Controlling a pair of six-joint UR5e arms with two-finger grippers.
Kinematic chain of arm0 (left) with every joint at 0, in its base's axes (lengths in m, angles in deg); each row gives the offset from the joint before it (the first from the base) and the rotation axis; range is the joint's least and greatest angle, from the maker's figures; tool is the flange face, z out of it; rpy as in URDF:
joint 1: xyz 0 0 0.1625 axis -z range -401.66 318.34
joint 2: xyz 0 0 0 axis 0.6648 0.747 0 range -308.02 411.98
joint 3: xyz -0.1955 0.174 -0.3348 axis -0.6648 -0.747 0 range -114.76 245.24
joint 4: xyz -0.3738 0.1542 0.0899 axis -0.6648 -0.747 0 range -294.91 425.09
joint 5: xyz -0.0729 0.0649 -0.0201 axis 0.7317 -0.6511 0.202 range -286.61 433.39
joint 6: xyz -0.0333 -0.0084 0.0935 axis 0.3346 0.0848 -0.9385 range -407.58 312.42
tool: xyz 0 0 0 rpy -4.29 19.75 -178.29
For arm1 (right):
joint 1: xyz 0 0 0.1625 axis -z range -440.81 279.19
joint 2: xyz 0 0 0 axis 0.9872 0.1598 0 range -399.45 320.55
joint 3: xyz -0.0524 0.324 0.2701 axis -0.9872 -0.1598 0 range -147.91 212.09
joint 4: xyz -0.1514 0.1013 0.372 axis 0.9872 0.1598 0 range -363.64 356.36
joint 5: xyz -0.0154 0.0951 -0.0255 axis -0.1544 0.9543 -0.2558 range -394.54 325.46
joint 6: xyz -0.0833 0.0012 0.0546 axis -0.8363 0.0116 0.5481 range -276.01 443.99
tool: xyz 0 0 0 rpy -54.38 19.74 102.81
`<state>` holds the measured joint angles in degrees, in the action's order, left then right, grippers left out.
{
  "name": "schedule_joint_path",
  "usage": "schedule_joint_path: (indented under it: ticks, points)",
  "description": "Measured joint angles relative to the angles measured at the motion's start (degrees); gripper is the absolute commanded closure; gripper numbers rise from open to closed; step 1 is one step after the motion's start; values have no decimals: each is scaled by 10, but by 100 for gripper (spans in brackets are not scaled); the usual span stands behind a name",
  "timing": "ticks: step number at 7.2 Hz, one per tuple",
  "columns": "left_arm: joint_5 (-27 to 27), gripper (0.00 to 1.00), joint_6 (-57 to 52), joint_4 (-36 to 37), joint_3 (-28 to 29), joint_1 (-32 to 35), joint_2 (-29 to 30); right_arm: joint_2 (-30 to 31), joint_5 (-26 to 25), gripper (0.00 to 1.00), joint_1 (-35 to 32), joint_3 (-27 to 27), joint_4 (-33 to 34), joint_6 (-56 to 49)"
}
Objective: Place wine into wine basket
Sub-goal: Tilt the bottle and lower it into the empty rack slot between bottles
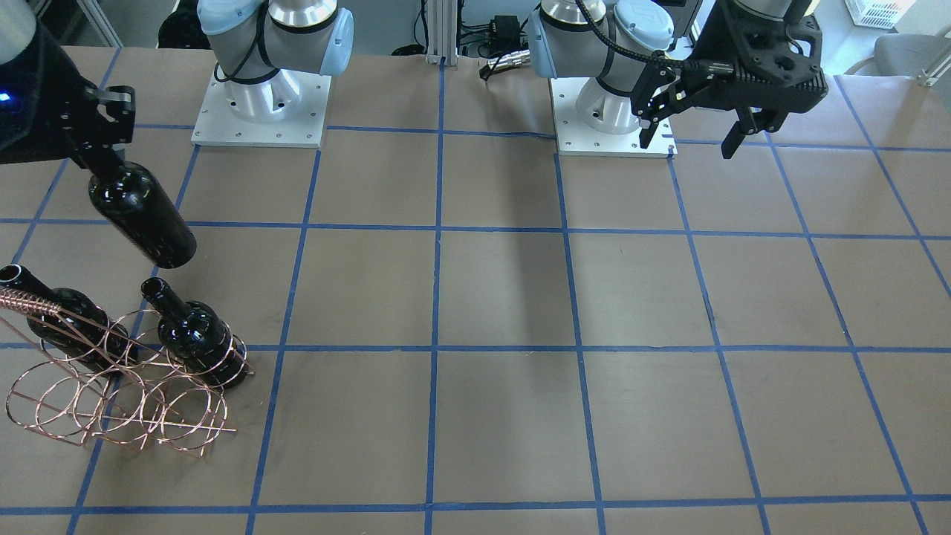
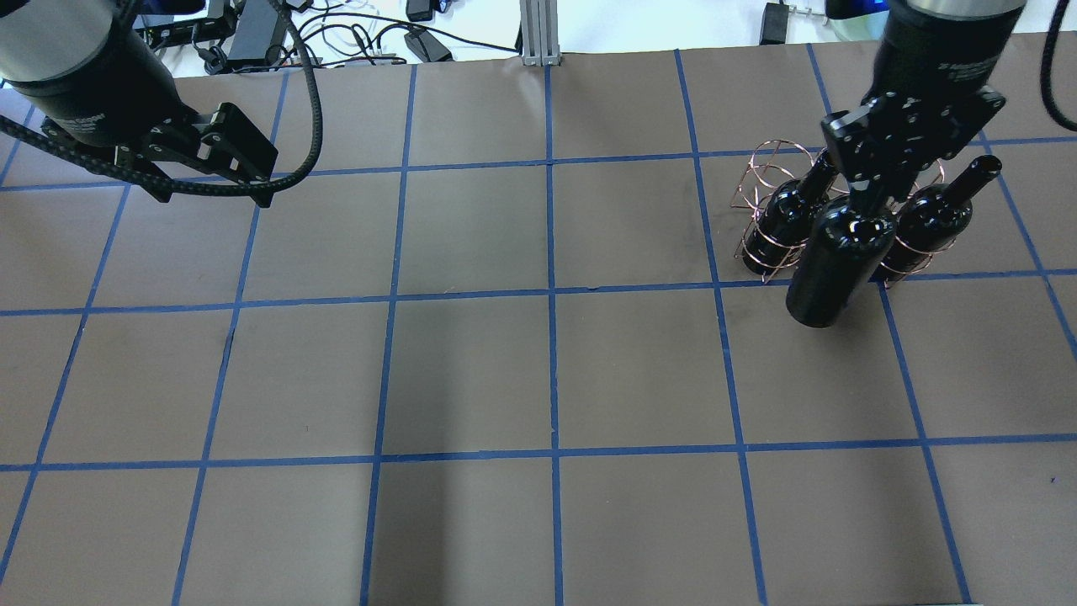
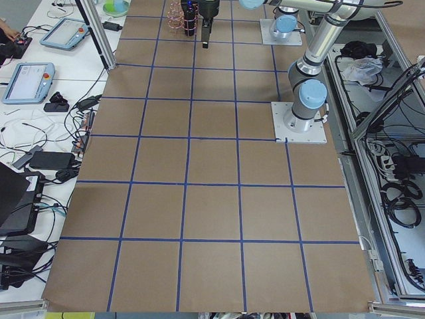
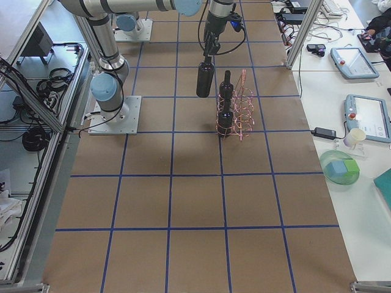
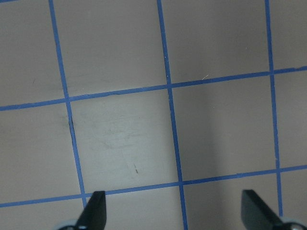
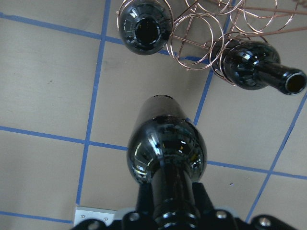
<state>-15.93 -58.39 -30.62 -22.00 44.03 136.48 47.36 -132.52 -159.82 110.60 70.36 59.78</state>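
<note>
- Front-facing view: the right end effector [image 1: 100,157] is clamped on the neck of a glossy near-black glass wine bottle [image 1: 145,219]. The wine bottle hangs tilted, base lowest, over the brown table [image 1: 505,297] with its blue tape grid.
- Same view: a copper-coloured thin-wire basket [image 1: 111,394] of round loops stands just beside the wine bottle, on the side away from the robot. Two matching dark bottles [image 1: 195,338] sit in its loops, necks slanting up.
- Same view: the left end effector [image 1: 692,137] hovers near its arm's base, fingers spread wide, holding nothing.
- Overhead view: the wine bottle is outside the basket. Its body lines up with the gap between the two matching dark bottles.
- Right side view: the wine bottle hangs near upright on the robot's side of the basket.
- Left wrist view: both fingertips are far apart over bare table.
- Right wrist view: the neck is gripped, the body pointing down at the table. The seated pair sits one at each end of the basket's near row.
</note>
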Motion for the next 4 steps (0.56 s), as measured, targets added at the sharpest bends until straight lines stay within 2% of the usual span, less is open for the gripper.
schedule_joint_path:
  ticks: [4]
  points:
    - [-1, 0, 0, 0, 0, 0, 0, -31, 24, 100, 20, -3, 95, -41]
